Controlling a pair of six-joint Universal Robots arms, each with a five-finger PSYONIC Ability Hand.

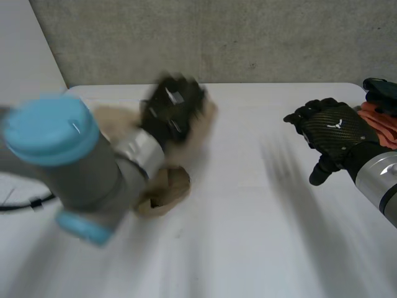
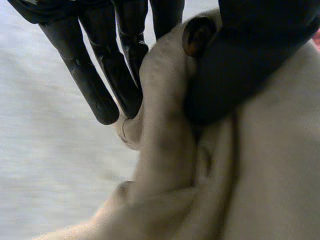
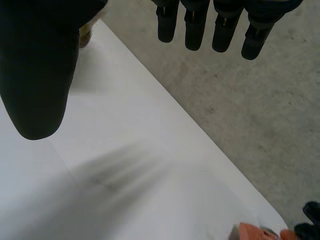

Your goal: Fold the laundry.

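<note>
Bunching in loose folds toward the table's far left corner, a beige cloth (image 1: 162, 194) is being held by the left hand (image 1: 172, 108). Part of it is showing around that hand, while another fold is lying on the white table (image 1: 248, 217) a little closer to the near edge, and nearer the middle than the left edge. In the left wrist view a thick ridge of the cloth is being pinched between the thumb (image 2: 235, 75) on one side and the fingers (image 2: 107, 85) on the other, with the fingertips being pressed into the fabric just beside the ridge. More of the cloth is being shown bunched below the palm there. The left arm (image 1: 68, 161) is being stretched over the left part of the table toward the cloth. Well apart from the cloth, the right hand (image 1: 332, 127) is being held over the right part of the table with nothing in it. In its own wrist view, its fingers are being held straight and slightly apart, away from the thumb. Just beside that hand, at the right edge near the far corner, an orange garment (image 1: 379, 124) is lying crumpled, with a dark garment (image 1: 381, 90) touching it on its far side. A grey wall (image 1: 248, 37) is standing behind the table's far edge.
</note>
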